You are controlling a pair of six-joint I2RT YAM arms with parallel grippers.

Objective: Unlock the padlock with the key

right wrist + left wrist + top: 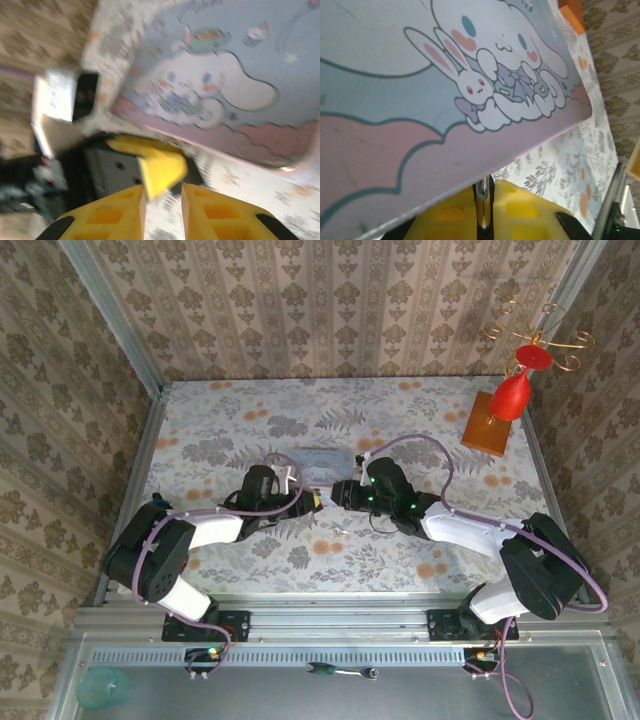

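Top view: left end effector (306,498) and right end effector (338,492) meet mid-way across the bench (230,420), at 6 o'clock of the tin box (320,458). Left wrist: the left one is pinched tight on the padlock (481,206), at 6 o'clock under the box. Right wrist: jaws slightly parted, empty.

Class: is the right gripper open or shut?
Open. The right gripper shows a clear gap between its yellow fingers, nothing held.
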